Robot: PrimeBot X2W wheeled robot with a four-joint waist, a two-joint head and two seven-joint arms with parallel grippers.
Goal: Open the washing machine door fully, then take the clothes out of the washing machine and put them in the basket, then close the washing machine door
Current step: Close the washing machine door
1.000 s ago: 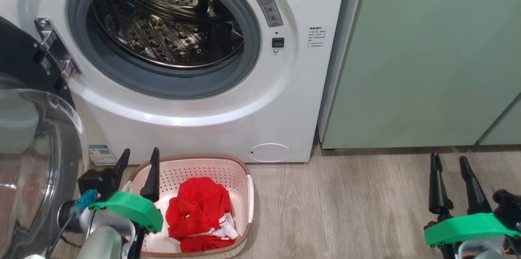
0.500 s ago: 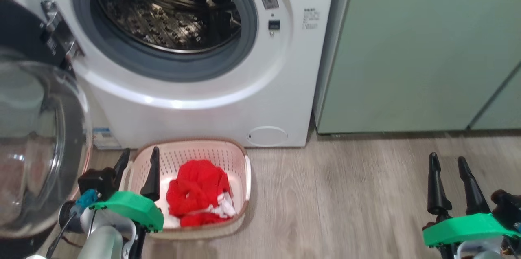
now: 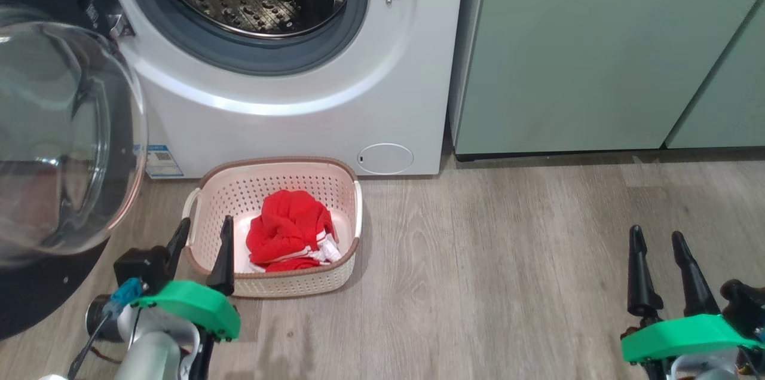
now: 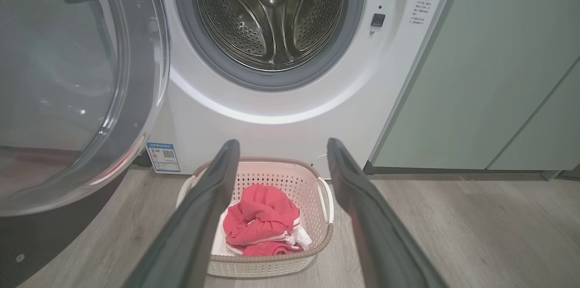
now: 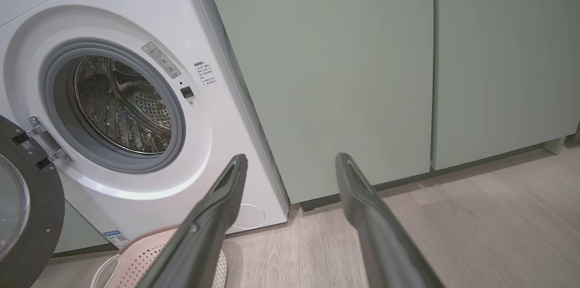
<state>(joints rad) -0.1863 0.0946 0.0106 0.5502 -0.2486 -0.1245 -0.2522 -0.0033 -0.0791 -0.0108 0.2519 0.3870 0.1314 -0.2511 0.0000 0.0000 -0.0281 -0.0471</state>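
The white washing machine point(image 3: 287, 123) point(image 4: 272, 129) point(image 5: 149, 21) stands with its steel drum bare. Its door point(image 3: 60, 129) point(image 4: 68, 84) point(image 5: 27, 215), black-rimmed with a clear glass bowl, is swung wide to the left. On the floor in front sits the cream basket point(image 3: 281, 284) point(image 4: 272, 267) point(image 5: 136, 265), with the red clothes point(image 3: 287, 230) point(image 4: 263, 218) piled inside it. My left gripper point(image 3: 202, 226) point(image 4: 283, 145) hovers open at the basket's near-left corner, holding nothing. Far to the right, my right gripper point(image 3: 656, 235) point(image 5: 290, 159) stands open and empty above the floor.
Pale green cabinets point(image 3: 597, 51) point(image 5: 385, 66) run along the wall right of the machine. Wood-look floor point(image 3: 490, 272) stretches between the basket and my right gripper. A small round hatch point(image 3: 385, 159) sits low on the machine's front.
The whole head view has shifted, so the camera moved: machine and basket now sit higher and farther off, more floor shows. Both grippers hold the same places in that view.
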